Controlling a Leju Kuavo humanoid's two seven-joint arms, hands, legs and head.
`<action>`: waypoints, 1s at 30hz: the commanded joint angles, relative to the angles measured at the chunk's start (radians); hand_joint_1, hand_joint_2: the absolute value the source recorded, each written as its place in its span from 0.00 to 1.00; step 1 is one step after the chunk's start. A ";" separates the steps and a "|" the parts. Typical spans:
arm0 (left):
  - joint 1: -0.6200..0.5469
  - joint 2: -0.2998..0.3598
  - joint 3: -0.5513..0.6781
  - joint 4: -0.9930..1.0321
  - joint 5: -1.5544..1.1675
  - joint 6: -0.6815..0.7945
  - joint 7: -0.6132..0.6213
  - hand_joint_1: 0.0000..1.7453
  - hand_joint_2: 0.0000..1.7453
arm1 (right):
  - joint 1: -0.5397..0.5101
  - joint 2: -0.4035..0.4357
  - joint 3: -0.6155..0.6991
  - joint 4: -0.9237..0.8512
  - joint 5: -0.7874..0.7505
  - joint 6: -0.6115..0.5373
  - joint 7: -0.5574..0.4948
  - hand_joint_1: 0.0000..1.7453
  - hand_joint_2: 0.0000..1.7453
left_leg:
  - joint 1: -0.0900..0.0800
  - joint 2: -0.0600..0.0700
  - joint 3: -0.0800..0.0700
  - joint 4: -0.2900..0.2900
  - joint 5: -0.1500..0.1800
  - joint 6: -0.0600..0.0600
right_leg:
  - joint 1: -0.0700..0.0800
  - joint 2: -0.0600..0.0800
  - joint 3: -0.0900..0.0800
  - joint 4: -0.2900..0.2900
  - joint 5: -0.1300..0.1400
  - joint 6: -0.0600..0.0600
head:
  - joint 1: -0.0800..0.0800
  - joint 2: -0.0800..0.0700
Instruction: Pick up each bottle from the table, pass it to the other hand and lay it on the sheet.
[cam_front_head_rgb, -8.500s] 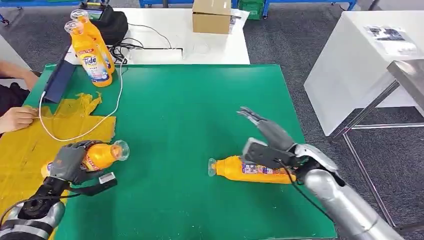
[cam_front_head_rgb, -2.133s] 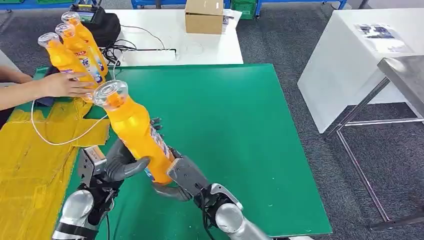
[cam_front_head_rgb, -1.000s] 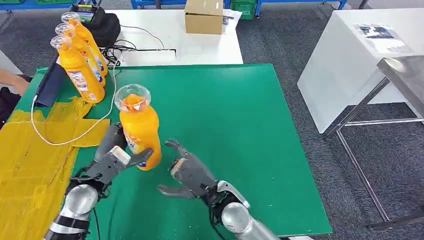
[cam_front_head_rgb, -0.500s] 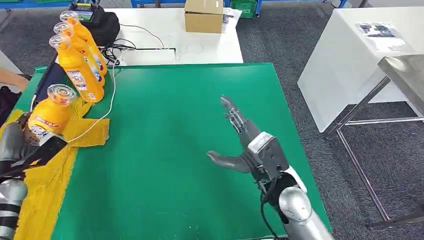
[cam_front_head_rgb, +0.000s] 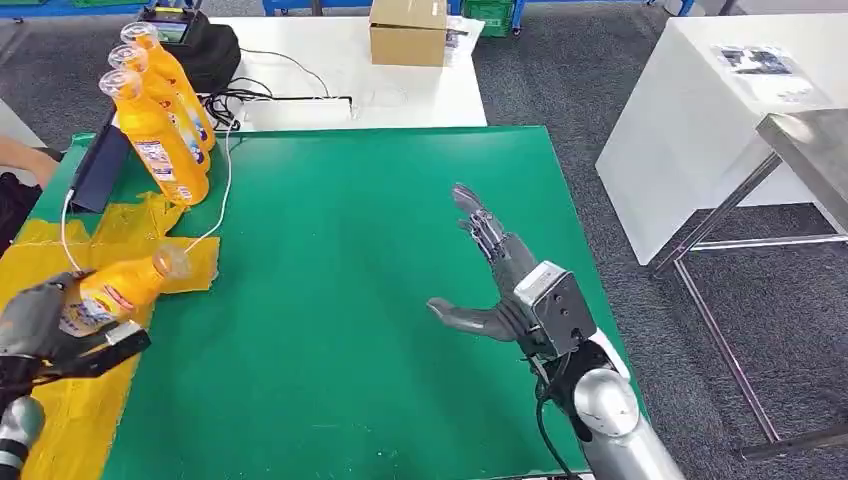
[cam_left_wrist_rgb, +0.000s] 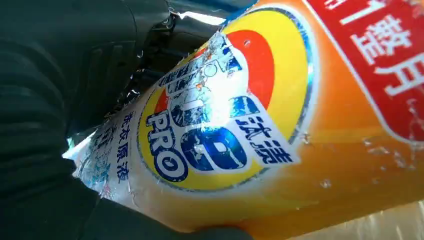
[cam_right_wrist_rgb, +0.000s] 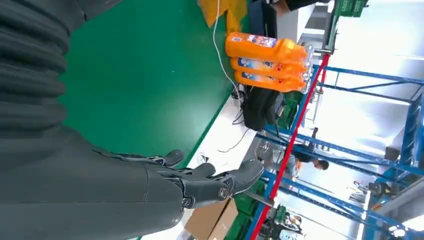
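Orange bottle (cam_front_head_rgb: 112, 291) now lies tilted nearly flat in the left hand (cam_front_head_rgb: 40, 325), over the yellow sheet (cam_front_head_rgb: 60, 400) at the table's (cam_front_head_rgb: 350, 300) left edge; half a second ago it stood upright in that grasp. Judgement: handover done, laying-down under way, release not yet made. Right hand (cam_front_head_rgb: 505, 290) hovers over bare green, fingers spread, holding nothing. Three upright bottles (cam_front_head_rgb: 150, 110) stand at the far left corner; a white cable (cam_front_head_rgb: 215, 215) crosses the sheet's far part, close to the cap.

Left wrist view: bottle label (cam_left_wrist_rgb: 215, 125) close up, dark fingers (cam_left_wrist_rgb: 45, 100) wrapped round it.

Right wrist view: splayed fingers (cam_right_wrist_rgb: 220, 182), empty; the three bottles (cam_right_wrist_rgb: 265, 60) beyond.
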 joint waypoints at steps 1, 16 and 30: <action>0.005 0.013 -0.079 0.107 -0.010 0.007 0.004 1.00 1.00 | -0.043 -0.008 -0.002 0.069 -0.003 0.008 -0.004 0.00 1.00 | -0.003 -0.001 0.003 -0.002 0.000 0.003 | -0.002 -0.002 0.003 0.000 -0.001 0.002 | 0.000 0.000; 0.063 -0.010 -0.231 0.125 -0.085 -0.012 0.001 0.00 0.00 | -0.074 0.014 0.019 0.121 0.013 0.027 -0.006 0.00 1.00 | -0.004 -0.003 0.006 -0.004 0.000 0.003 | -0.005 -0.005 0.006 -0.001 0.000 0.002 | 0.000 0.000; 0.071 -0.044 -0.190 0.031 -0.139 0.128 0.110 0.00 0.00 | -0.045 0.032 0.023 0.108 0.055 0.006 0.004 0.00 1.00 | -0.004 -0.008 0.005 -0.004 0.003 0.004 | -0.004 -0.009 0.007 -0.001 -0.001 0.002 | 0.000 0.000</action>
